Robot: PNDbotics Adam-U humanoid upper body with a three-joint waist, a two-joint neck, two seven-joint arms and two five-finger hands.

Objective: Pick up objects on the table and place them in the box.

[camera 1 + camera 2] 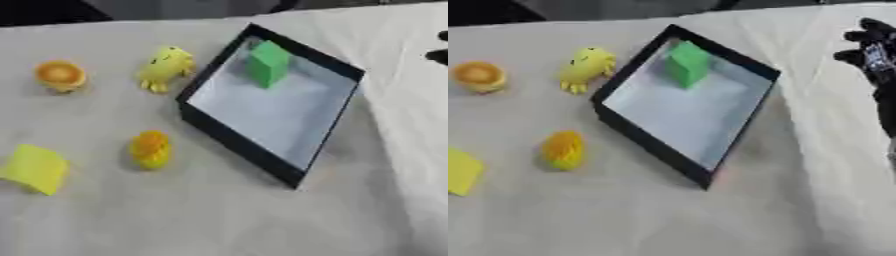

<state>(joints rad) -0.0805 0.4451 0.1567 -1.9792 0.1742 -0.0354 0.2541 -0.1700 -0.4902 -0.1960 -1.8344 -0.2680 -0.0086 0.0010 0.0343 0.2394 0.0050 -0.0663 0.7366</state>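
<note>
Your right hand point(875, 55) hovers right of the box point(236, 145), holding nothing; its fingers are open. A green block point(268, 63) stands in the box's far corner. Left of the box lie a yellow toy point(165, 66), orange cup point(59, 75), yellow-orange piece point(150, 149) and yellow block point(35, 168).

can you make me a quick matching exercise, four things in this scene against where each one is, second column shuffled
Things:
1. green block
2. yellow block
3. round orange toy
4. right hand

Places:
A. far left of the table, up top
B. inside the black box
C. right edge, beyond the box
D. near left edge of the table

Pairs: 1-B, 2-D, 3-A, 4-C
</note>
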